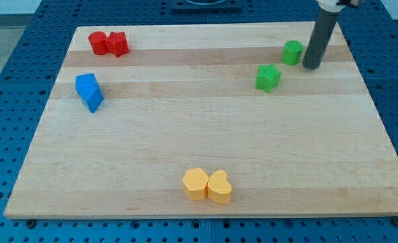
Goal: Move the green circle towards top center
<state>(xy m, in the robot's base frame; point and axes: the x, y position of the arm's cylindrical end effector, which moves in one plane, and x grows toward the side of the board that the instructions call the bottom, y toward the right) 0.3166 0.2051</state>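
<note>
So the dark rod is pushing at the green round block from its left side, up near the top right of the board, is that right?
Not quite: my tip stands on the right side of the green circle, not its left, as the camera view shows. The rest holds: both are near the top right of the wooden board, with the green star just below and to the left.

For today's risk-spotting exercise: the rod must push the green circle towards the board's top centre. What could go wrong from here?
1. My tip sits just right of the green circle and slightly below it; an off-centre push could let the round block slip aside.
2. The green star lies close, below-left; a low push might knock it.
3. The wooden board top edge is near; steering upward could send the circle off.
</note>
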